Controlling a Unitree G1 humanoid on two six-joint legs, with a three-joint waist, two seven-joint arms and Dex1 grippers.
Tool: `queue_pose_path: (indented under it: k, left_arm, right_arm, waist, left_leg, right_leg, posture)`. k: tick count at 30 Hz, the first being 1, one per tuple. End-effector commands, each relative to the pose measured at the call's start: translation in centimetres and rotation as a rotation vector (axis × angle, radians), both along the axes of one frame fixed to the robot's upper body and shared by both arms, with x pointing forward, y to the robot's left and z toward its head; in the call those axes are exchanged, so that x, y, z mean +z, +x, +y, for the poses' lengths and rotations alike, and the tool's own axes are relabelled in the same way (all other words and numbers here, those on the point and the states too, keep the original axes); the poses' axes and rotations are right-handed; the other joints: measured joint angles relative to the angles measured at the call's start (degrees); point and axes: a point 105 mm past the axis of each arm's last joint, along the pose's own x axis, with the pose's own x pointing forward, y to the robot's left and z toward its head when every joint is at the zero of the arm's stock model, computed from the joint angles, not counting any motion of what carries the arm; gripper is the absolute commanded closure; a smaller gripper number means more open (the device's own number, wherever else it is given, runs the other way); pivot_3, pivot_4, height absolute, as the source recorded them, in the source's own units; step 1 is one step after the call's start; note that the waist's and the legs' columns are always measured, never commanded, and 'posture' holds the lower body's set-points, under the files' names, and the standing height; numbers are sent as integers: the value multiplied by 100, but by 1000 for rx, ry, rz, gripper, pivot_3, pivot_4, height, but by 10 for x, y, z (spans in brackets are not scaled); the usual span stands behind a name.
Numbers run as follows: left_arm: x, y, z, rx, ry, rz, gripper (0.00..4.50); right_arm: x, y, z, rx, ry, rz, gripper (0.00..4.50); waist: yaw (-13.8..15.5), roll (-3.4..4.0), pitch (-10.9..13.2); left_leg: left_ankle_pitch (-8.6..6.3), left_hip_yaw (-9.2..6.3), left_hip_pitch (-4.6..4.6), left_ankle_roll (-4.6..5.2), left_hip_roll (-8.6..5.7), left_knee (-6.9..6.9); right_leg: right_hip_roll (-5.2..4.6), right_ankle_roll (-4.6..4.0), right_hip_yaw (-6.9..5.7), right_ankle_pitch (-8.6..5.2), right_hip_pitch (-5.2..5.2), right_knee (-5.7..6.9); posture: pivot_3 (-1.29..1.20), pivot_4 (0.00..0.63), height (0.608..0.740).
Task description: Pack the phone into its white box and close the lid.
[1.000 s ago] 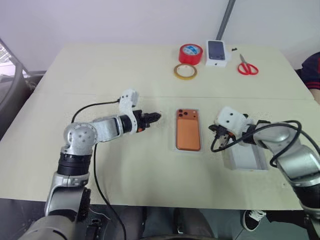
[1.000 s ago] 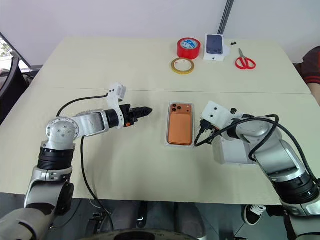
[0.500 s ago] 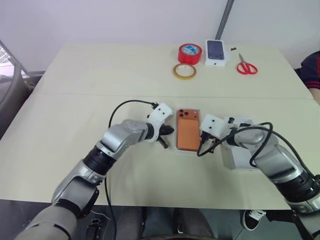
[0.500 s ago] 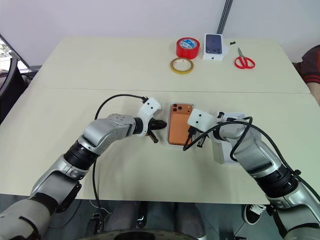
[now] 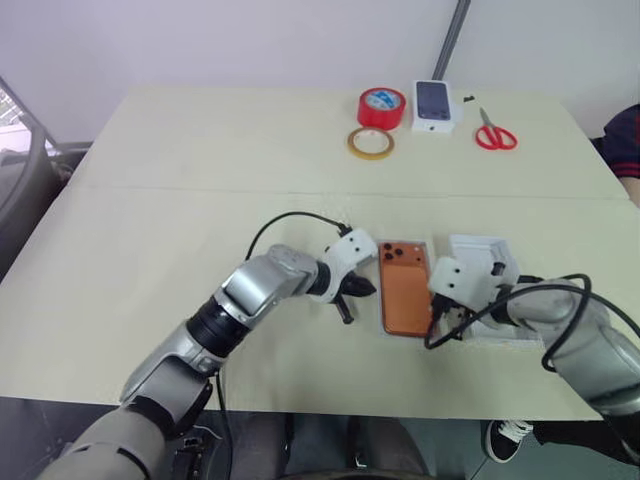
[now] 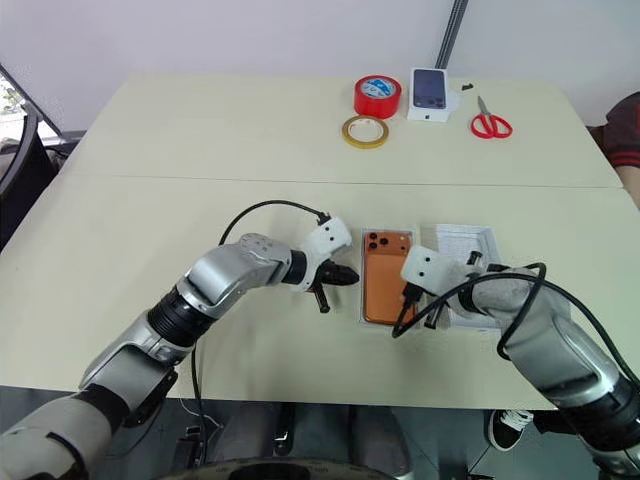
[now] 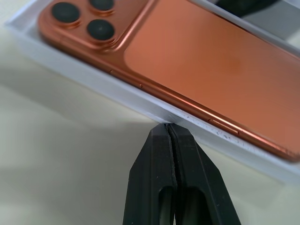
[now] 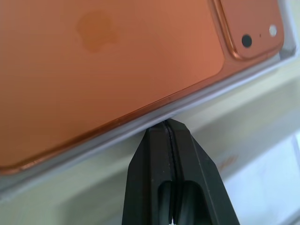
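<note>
phone (image 5: 404, 300): copper-orange, camera side up, seated in white box (image 7: 140, 105) | rigid, smooth, likely slippery; thin tray walls, best nudged at long sides | left gripper (image 7: 168, 129), right gripper (image 8: 168, 124): both pinched shut, empty, tips at opposite walls | lid (image 5: 487, 282): just beside, right | phone back: faint apple logo; no legible text | far: tape rolls (image 5: 381, 106), scissors (image 5: 495, 132)

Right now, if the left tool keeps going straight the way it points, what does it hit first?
The left tool, shut, points at the near side wall of the white box holding the phone; that wall comes first, seemingly at or near contact.
</note>
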Motion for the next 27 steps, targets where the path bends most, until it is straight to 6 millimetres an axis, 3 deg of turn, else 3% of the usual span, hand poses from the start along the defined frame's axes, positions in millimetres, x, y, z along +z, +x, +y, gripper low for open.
queue_pose_path:
  k: [1,6,12,15,19,27]
  left_arm:
    - [9,-27,-23,-136,-54,12,4427]
    - [6,-15,-17,-77,-40,2,4427]
    - [13,14,13,99,-77,2,4427]
    - [20,22,28,152,-104,-17,4500]
    - [36,26,42,150,-181,-106,4500]
    - [59,-1,65,-63,-284,-287,4500]
  right_arm:
    - [11,-11,17,80,40,-21,4500]
    - [14,-11,6,38,22,-31,4500]
    - [46,-14,-8,-33,116,-62,4500]
    - [61,-16,-11,-87,218,-42,3652]
    - [56,-10,-25,-271,282,18,1762]
    - [26,8,-37,-559,396,133,1762]
  waist:
    - [0,0,0]
    - [3,0,0]
    - [-2,0,0]
    - [-20,0,0]
    - [-13,0,0]
    - [-13,11,1]
  left_leg:
    - [0,0,0,0,0,0]
    - [-1,0,1,2,0,2]
    - [-1,0,0,2,0,3]
    - [-1,0,3,2,4,2]
    - [-1,0,4,2,5,1]
    - [-1,5,2,2,2,0]
  right_leg:
    - [0,0,0,0,0,0]
    - [1,0,0,0,2,0]
    - [1,0,0,0,1,1]
    - [5,0,0,0,1,3]
    - [4,0,0,0,2,3]
    - [-6,-1,1,0,-1,3]
  posture:
    - [0,150,740]
    - [0,150,740]
    - [0,150,740]
    - [0,150,740]
    - [0,150,740]
    - [0,150,740]
